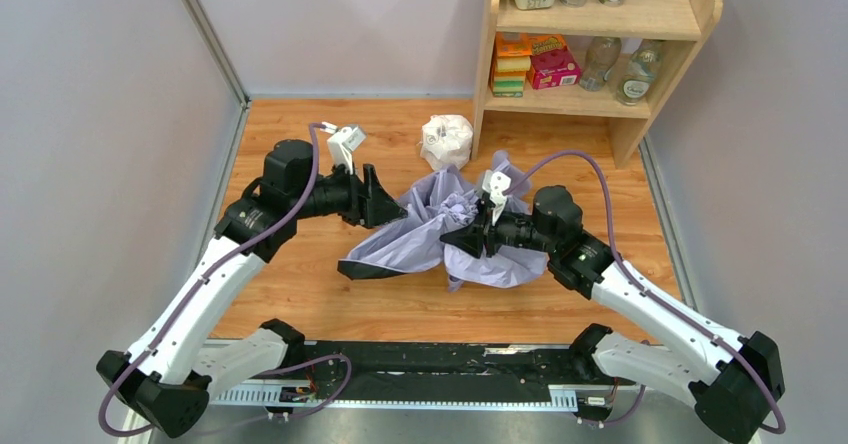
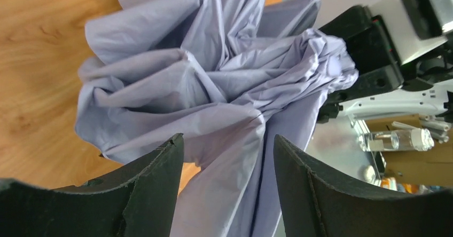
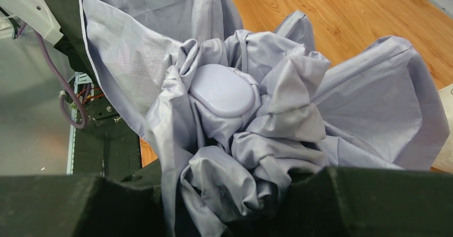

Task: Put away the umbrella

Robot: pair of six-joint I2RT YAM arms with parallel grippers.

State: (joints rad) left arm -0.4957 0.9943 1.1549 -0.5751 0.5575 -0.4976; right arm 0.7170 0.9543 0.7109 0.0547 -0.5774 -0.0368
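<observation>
The umbrella (image 1: 440, 232) lies collapsed in the middle of the wooden table, its pale lavender canopy crumpled and a strip of black underside showing at its left edge. My left gripper (image 1: 385, 202) is open at the canopy's left side; in the left wrist view (image 2: 228, 141) a fold of the canopy (image 2: 213, 87) runs between the jaws without being pinched. My right gripper (image 1: 462, 239) is shut on a bunch of canopy (image 3: 227, 194). A smooth rounded lavender plastic part (image 3: 221, 90) sits in the gathered fabric. The shaft is hidden.
A white plastic-wrapped lump (image 1: 446, 141) sits just behind the umbrella. A wooden shelf (image 1: 660, 9) stands at the back right, holding boxes, bottles and cups. Grey walls close in the left and the back. A black rail (image 1: 420, 364) runs along the near edge.
</observation>
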